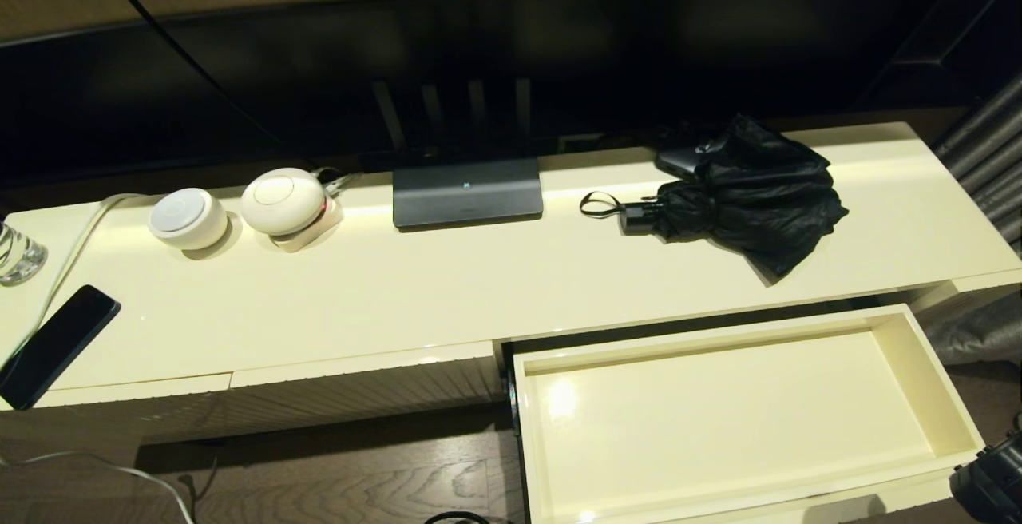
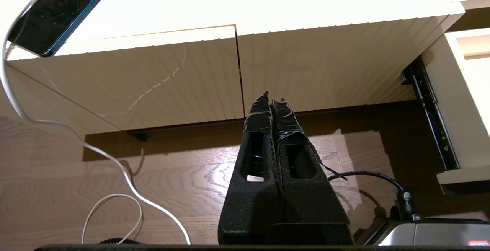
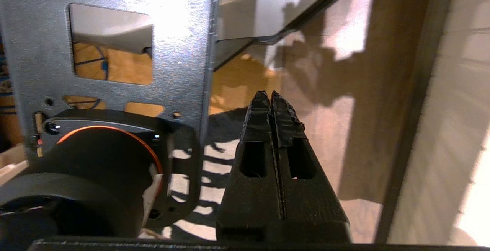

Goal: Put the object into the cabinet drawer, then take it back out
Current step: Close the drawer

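The object, a black folding umbrella (image 1: pixel 746 192), lies on the cream cabinet top at the right, its short handle and wrist loop (image 1: pixel 599 204) pointing left. Just in front of it the cabinet drawer (image 1: pixel 742 420) stands pulled out with nothing inside; its side wall (image 2: pixel 455 101) also shows in the left wrist view. My left gripper (image 2: pixel 272 100) is shut and holds nothing, low in front of the ribbed front panels (image 2: pixel 172 82). My right gripper (image 3: pixel 270 97) is shut and holds nothing, down beside the robot's metal base (image 3: pixel 115 33). Only a bit of the right arm (image 1: pixel 990 480) shows by the drawer's front right corner.
On the cabinet top are a dark phone (image 1: pixel 56 344) at the left edge, a glass (image 1: pixel 17 252), two white round devices (image 1: pixel 188 219), a dark flat box (image 1: pixel 467 192) under the screen, and a small black box (image 1: pixel 679 160) behind the umbrella. White cable (image 2: pixel 115 163) trails to the wooden floor.
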